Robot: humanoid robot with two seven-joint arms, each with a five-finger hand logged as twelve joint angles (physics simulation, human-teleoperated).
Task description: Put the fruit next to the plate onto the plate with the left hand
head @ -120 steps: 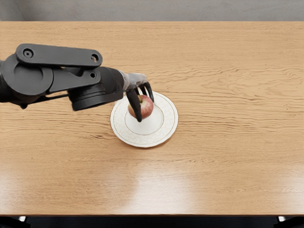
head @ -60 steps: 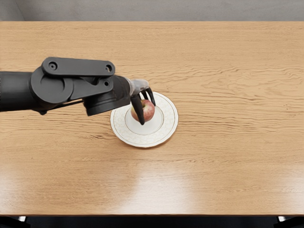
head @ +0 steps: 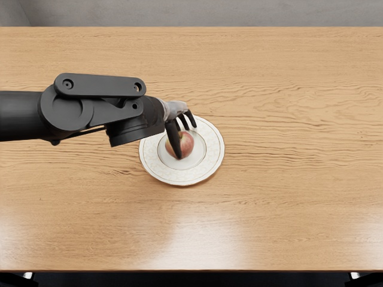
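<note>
At the plate (head: 213,160) centre, the apple (head: 186,145) rests directly beneath the left hand (head: 178,124), whose fingers (head: 174,141) are spread and grasp nothing.

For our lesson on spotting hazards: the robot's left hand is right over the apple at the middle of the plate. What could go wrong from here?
1. The left hand overlaps the apple, and I cannot tell whether it has let go. Pulling away now might drag or knock the apple.
2. The apple is round and the plate looks shallow, so a nudge could roll it onto the table.
</note>
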